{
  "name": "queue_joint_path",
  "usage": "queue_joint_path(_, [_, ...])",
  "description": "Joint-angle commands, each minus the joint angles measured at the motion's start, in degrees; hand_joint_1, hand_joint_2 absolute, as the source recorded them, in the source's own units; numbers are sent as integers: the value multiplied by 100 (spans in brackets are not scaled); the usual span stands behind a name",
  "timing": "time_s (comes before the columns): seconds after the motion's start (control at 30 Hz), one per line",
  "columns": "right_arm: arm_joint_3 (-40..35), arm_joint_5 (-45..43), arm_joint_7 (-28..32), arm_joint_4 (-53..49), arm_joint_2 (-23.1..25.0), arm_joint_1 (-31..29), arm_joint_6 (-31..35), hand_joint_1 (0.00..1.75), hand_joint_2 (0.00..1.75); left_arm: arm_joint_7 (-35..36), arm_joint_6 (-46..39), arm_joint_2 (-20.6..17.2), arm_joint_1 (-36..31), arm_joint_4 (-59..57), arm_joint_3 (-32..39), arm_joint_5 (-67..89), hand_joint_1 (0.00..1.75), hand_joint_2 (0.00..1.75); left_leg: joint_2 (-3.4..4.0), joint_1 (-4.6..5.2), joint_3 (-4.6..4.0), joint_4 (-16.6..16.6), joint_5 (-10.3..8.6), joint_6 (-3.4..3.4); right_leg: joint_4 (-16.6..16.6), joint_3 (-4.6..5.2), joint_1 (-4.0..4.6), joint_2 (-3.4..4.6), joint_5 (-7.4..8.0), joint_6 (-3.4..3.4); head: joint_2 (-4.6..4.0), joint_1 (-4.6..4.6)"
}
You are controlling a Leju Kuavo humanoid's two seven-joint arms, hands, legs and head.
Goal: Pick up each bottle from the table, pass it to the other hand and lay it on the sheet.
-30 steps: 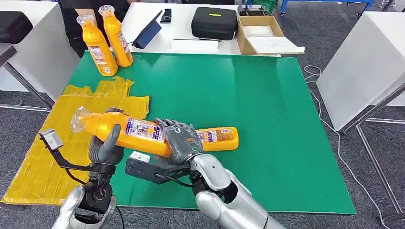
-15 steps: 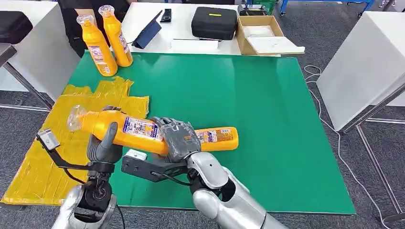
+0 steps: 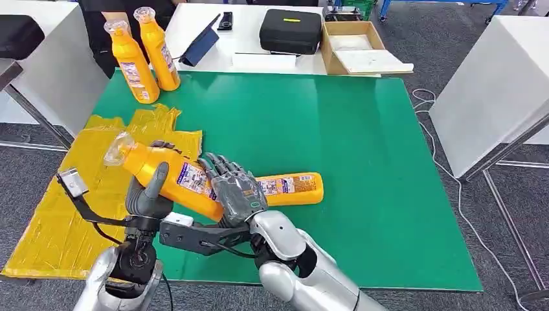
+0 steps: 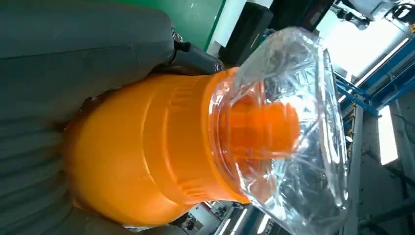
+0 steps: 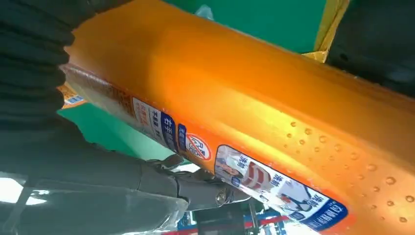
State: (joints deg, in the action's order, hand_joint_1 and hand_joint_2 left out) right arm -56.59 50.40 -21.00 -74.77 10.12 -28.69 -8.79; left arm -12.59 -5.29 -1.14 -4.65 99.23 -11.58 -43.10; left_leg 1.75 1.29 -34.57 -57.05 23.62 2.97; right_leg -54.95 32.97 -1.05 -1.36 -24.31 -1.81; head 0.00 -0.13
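Orange bottles (image 3: 145, 53) stand beyond the yellow sheet (image 3: 71, 194).

Bright even overhead lighting; soft shadows on green table (image 3: 362, 162). Wrist views close, slightly blurred; window glare behind bottle (image 4: 161, 156) cap.

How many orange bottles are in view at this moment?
4. Two standing bottles at the table's far left corner, one lying bottle on the green table, one held bottle in the left robot hand.
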Motion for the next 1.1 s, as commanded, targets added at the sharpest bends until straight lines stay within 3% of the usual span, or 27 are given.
queue_joint_path(0.03, [-42,66,24,-115,-209,-3,5,0,0,33,29,173,-237,-162,64,38,175,175,-24,-8,13,0,3,-22,3,-18,4,-5,-6,10,0,0])
queue_joint_path(0.37, [454,284,88,-383,-311,152,258,0,0,51,81,255,-82,-34,319,123,175,175,-20,-9,13,0,4,-20,4,-17,5,-2,-5,9,0,0])
queue_joint_path(0.5, [1204,564,268,-1161,-606,357,756,0,0,30,73,276,170,149,764,152,175,175,-18,-10,12,-3,7,-22,4,-18,6,3,-5,9,0,-2])
queue_joint_path(0.63, [1861,589,401,-1985,-946,431,794,0,0,57,237,250,370,168,1236,-157,175,175,-25,-9,11,-5,8,-22,1,-19,4,-3,-9,8,0,-2])
queue_joint_path(0.83, [1868,613,444,-1932,-881,468,759,0,0,68,275,299,342,144,1253,-163,175,175,-20,-3,8,1,2,-18,4,-13,4,-4,-3,8,0,0])
queue_joint_path(0.93, [2237,547,535,-2282,-1152,517,1301,0,0,52,436,103,377,-64,1547,-548,175,175,-16,-4,8,0,3,-18,4,-13,5,0,-2,9,0,0])
queue_joint_path(1.1, [2977,293,744,-3147,-1592,881,1513,0,0,37,821,-438,279,-768,2031,-1040,175,175,-35,-8,27,3,8,-33,8,-34,5,-6,-10,14,0,0])
